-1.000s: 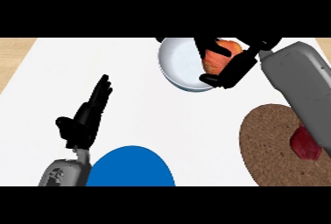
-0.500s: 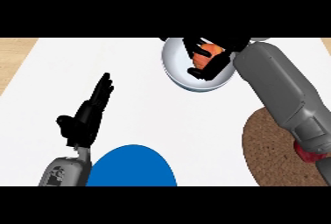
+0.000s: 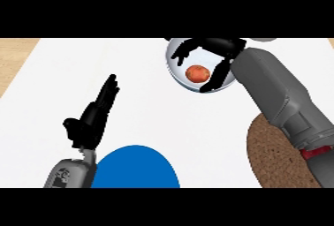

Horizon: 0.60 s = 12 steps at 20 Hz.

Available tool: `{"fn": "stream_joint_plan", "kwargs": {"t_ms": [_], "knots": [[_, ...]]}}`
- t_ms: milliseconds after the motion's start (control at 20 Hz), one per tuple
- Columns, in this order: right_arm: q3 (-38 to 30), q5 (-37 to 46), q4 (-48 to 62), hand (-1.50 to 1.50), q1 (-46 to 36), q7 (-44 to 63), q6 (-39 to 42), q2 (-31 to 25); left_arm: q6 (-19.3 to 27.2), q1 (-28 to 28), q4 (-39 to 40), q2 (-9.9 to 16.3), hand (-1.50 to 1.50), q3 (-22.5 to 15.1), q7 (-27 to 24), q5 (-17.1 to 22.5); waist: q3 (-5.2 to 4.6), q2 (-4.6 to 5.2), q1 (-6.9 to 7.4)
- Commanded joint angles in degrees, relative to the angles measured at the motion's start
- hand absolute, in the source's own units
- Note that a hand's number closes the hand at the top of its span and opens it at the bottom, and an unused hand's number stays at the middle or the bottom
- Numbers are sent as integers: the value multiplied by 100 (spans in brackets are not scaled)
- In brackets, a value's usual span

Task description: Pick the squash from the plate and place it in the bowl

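The squash (image 3: 198, 73) — a small orange-red round thing — lies inside the bowl (image 3: 186, 83), a pale shiny bowl that stands at the far side of the white bench (image 3: 163, 114). Above it is the right hand (image 3: 212, 46), which hangs over the bowl with its fingers spread apart and bent downward around the squash, but they do not touch it; there is a clear gap on each side, so the hand holds nothing. Its grey forearm runs from the lower right of the view up to the bowl.

Under this forearm, at the right edge of the bench, lies a brown round plate (image 3: 274, 159) with a rough surface, partly covered by the arm.

The left hand (image 3: 91, 119) is at the left side of the view, resting with straight fingers pointing up and away — open, and holding nothing. Just beside its wrist, at the near edge, there is a blue round plate (image 3: 137, 170), only partly in the view.
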Motion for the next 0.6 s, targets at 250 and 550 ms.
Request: {"fn": "stream_joint_plan", "kwargs": {"t_ms": [250,550], "knots": [[-947,-1039,377,-150,-193,-719,1040,-59,24,1,-249,-27,0,-29,184,1,8,-19,3],[-1277,-1457,705,-150,-630,-110,1966,-514,-18,-138,40,-8,0,12,79,-29,2,19,-1]]}}
